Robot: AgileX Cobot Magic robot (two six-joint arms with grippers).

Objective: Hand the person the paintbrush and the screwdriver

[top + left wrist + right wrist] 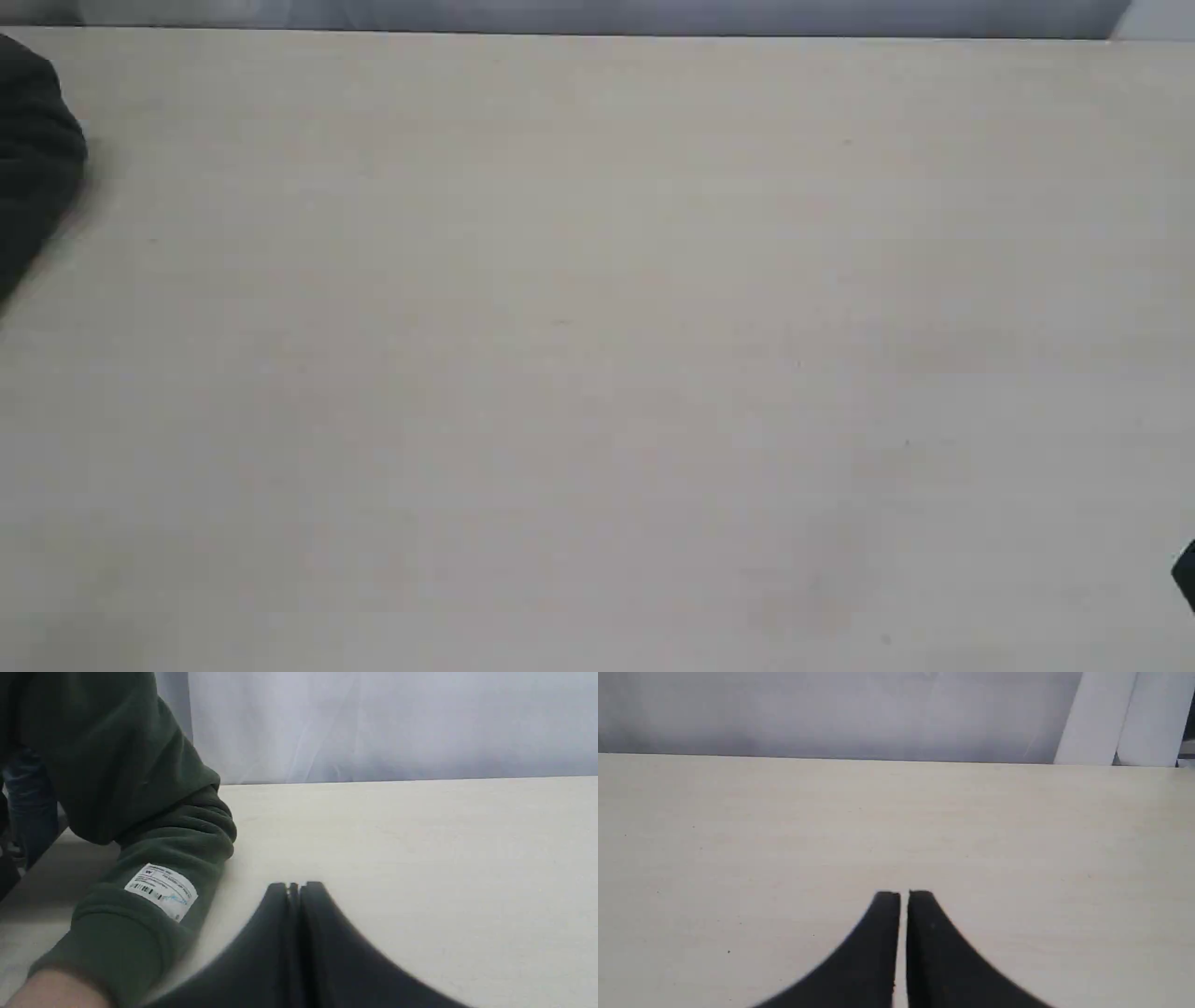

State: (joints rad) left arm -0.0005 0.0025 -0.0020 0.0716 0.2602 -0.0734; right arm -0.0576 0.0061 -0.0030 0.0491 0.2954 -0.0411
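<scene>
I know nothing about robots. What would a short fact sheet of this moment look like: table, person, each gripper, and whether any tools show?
table: pale, wood-look top
left gripper: shut, holding nothing
right gripper: shut, holding nothing
person: forearm in dark green sleeve, lying on the table beside the left gripper
paintbrush, screwdriver: in no view

You are looking at what appears to be a lab or test booth, where a pale wood-grain bench (597,373) is backed by a plain white curtain (397,723) and white upright posts (1111,718) stand beyond its far edge.
</scene>
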